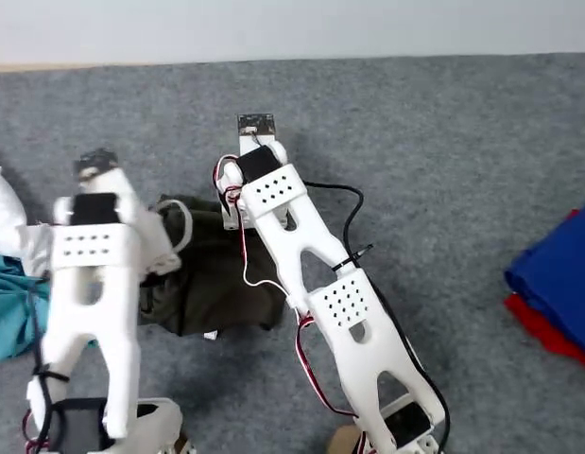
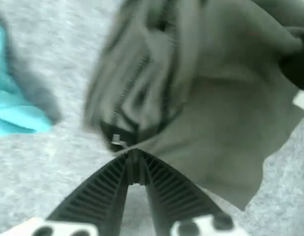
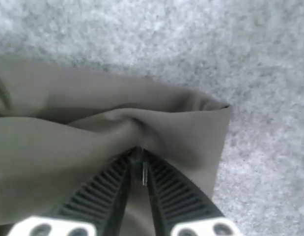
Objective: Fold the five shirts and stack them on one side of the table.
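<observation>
Since the left gripper and right gripper are both clamping shut on thin pinches of the olive shirt — it's lying bunched on the table, left of centre — I'm guessing uneven pulling is risking a slip.

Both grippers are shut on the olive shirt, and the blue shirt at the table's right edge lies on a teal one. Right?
No: the high view shows the blue shirt lying on a red shirt; the teal shirt is at the opposite edge. The left gripper and right gripper are indeed shut on the olive shirt.
</observation>
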You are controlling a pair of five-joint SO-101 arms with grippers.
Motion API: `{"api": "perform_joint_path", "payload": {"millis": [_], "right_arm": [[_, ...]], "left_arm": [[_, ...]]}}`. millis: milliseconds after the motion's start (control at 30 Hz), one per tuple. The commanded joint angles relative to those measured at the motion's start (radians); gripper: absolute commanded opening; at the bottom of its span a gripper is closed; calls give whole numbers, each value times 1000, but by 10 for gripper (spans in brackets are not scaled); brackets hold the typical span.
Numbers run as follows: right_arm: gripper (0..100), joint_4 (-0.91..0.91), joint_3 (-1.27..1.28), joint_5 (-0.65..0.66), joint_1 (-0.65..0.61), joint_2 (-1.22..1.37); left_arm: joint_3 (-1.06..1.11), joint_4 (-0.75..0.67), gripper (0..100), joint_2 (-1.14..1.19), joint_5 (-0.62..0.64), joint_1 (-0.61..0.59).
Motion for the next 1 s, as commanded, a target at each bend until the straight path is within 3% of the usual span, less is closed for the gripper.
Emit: {"api": "perform_joint_path", "payload": {"millis": [0, 133, 267, 700, 833, 967], "right_arm": [[10, 36, -44, -3, -7, -19], [10, 36, -44, -3, -7, -18], [10, 36, -44, -3, -5, -18], [10, 36, -44, -3, -1, -18], [10, 38, -44, -3, -1, -21], [10, 38, -44, -3, -2, -21]], "left_arm": [[77, -106, 2, -29, 40, 89], [220, -258, 2, -29, 38, 103], [305, -356, 2, -29, -2, 40], [305, -364, 2, -40, -264, -315], [173, -201, 2, -40, -258, -311], [-48, 29, 2, -40, -164, -198]]}}
